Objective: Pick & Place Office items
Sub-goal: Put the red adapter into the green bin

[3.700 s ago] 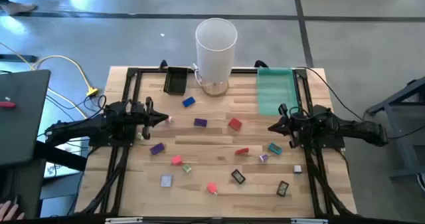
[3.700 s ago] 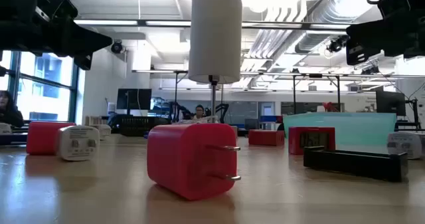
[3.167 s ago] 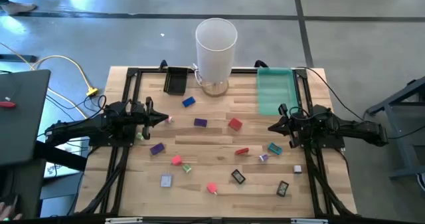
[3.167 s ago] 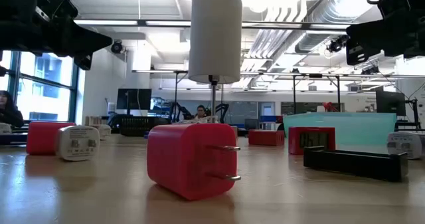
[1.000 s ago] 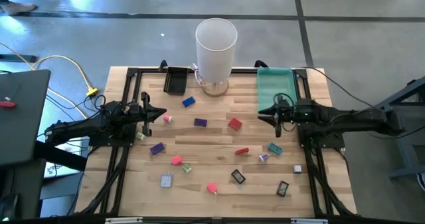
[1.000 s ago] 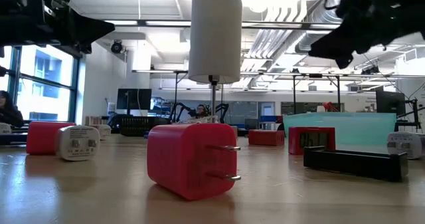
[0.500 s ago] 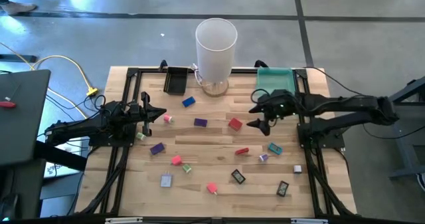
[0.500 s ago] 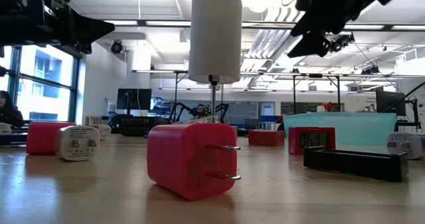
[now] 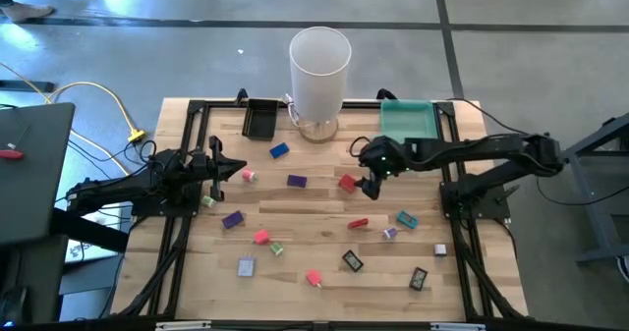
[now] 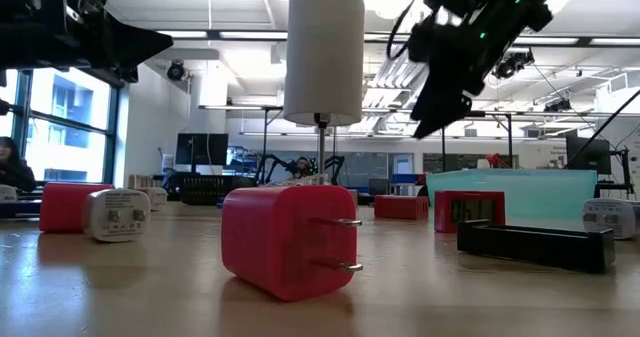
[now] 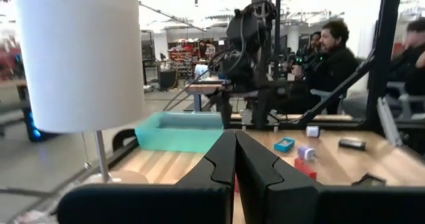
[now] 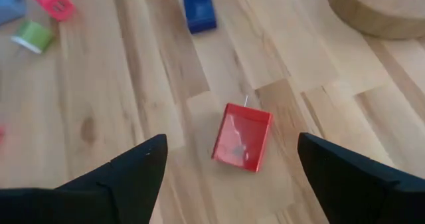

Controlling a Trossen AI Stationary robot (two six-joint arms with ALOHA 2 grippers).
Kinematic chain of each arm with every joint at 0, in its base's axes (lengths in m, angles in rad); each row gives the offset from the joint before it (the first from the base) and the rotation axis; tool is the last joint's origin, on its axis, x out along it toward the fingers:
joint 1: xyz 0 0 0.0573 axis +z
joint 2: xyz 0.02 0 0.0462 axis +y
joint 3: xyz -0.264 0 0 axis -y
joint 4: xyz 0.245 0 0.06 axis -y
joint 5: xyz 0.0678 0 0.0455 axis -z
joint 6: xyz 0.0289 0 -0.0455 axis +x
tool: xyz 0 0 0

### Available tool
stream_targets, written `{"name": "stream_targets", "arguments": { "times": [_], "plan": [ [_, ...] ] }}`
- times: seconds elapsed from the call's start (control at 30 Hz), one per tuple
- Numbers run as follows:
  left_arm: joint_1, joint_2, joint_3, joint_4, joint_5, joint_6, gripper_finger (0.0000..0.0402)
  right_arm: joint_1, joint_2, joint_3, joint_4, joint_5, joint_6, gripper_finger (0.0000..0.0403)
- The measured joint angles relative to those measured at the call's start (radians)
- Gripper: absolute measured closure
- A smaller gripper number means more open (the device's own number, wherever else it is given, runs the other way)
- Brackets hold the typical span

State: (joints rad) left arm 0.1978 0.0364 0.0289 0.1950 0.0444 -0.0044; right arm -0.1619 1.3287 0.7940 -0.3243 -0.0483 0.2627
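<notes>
The tall white cylinder [image 9: 319,71] stands on its round wooden base at the far middle of the bench [image 9: 324,223], and everything else can be placed from it. Just to its left lies a small black tray [image 9: 260,118]; to its right, a translucent green tray [image 9: 407,133].

The right gripper [image 9: 370,179] reaches in from the green tray's side and hovers in front of the cylinder, a little to its right, directly above a red block [image 12: 242,137]. Its fingers [image 12: 126,171] are spread wide, and the red block lies flat on the bench between them, untouched. In the low view this gripper hangs in the air to the right of the cylinder, clear of the bench.

The left gripper [image 9: 236,173] waits well to the cylinder's left and nearer the front, with its fingers [image 11: 222,161] pressed together and nothing between them.

The other office items are scattered over the bench in front of the cylinder: a blue block [image 9: 279,150] closest to its base, a purple block [image 9: 296,182] beyond that, a small pink piece [image 9: 250,175] just beside the left gripper, then a red flat piece [image 9: 358,223], a teal block [image 9: 407,219], a pink block [image 9: 260,237], a grey block [image 9: 245,266] and two black clips [image 9: 352,261] nearer the front edge
</notes>
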Motion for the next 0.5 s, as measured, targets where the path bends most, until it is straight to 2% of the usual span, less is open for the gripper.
{"name": "stream_targets", "arguments": {
  "times": [0.13, 0.23, 0.5],
  "plan": [
    [0.000, 0.000, 0.000, 0.000, 0.000, -0.100, 0.0401, -0.005, 0.051, 0.000, 0.019, -0.055, -0.015, 0.0077],
    [0.000, 0.000, 0.000, 0.000, 0.000, -0.159, 0.0401, -0.004, 0.082, 0.000, 0.044, -0.051, -0.027, 0.0077],
    [0.000, 0.000, 0.000, 0.000, 0.004, -0.189, 0.0401, 0.003, 0.158, 0.000, 0.119, 0.076, 0.013, 0.0081]
  ]
}}
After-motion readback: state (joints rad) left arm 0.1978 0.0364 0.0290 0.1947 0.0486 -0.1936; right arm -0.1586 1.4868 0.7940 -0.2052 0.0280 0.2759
